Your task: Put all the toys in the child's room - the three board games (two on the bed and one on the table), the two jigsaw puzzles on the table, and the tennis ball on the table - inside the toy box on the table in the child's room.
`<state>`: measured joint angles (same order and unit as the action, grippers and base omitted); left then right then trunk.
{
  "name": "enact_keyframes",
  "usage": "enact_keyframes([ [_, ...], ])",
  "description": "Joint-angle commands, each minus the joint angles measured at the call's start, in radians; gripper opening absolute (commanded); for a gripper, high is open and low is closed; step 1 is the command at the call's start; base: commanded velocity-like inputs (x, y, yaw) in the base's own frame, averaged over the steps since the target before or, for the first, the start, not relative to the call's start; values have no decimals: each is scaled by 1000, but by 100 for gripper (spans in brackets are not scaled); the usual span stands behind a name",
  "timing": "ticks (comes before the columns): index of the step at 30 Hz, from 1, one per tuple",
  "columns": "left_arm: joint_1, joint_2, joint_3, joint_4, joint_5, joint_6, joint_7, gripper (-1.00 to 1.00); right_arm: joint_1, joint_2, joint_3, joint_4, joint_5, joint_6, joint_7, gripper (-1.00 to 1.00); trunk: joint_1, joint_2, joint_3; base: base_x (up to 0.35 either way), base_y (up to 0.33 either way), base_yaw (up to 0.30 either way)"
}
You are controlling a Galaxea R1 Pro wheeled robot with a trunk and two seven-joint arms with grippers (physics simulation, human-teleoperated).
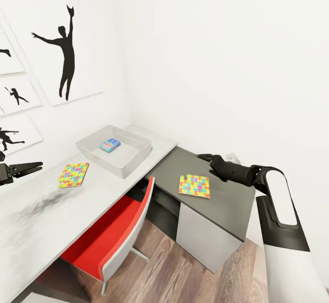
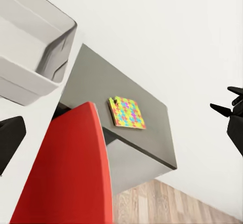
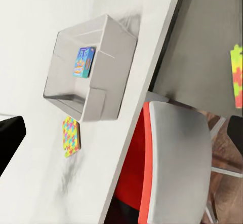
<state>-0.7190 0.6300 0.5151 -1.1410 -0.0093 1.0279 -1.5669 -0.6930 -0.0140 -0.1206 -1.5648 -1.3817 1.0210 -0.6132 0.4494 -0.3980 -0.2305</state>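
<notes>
Toy box (image 1: 119, 164): a shallow, translucent pale grey bin with sloping sides, standing on the pale table (image 1: 41, 221) near the corner of the room; one small blue board game (image 1: 109, 145) lies flat on its floor.
Near jigsaw puzzle (image 1: 73, 174): a thin square tile of red, yellow, blue and green pieces, flat on the pale table just beside the toy box — apart from it, not touching.
Far jigsaw puzzle (image 1: 194, 185): the same pattern, flat on the dark grey desk section (image 1: 228, 205) to the right, well apart from the toy box.
Step in hand: as I judge it, the puzzles — one game is in, both tiles are out.
Left gripper (image 1: 28, 168): held above the table near the first tile, holding nothing; its fingers stand wide apart, open.
Right gripper (image 1: 206, 157): over the dark desk behind the far tile, holding nothing; whether its jaws stand apart I cannot tell.
Next move: probably a descent onto a tile — so thin and flat that a finger must get under an edge.
Red chair (image 1: 114, 230): tucked at the table.
</notes>
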Motion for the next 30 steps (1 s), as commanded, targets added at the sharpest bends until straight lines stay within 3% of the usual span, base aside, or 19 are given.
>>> enact_keyframes([
  [1,0,0,0,0,-1,11,-4,100,-1,0,-1,0,-10,3,-10,100,1,-2,-1,0,0,-211],
  [10,0,0,-1,0,-1,11,-4,100,0,1,1,-1,-10,1,-11,100,1,-2,13,0,0,-133],
  [30,0,-1,-1,-1,-1,11,-4,100,19,0,0,0,-9,-1,-11,100,1,-2,45,0,0,-6],
])
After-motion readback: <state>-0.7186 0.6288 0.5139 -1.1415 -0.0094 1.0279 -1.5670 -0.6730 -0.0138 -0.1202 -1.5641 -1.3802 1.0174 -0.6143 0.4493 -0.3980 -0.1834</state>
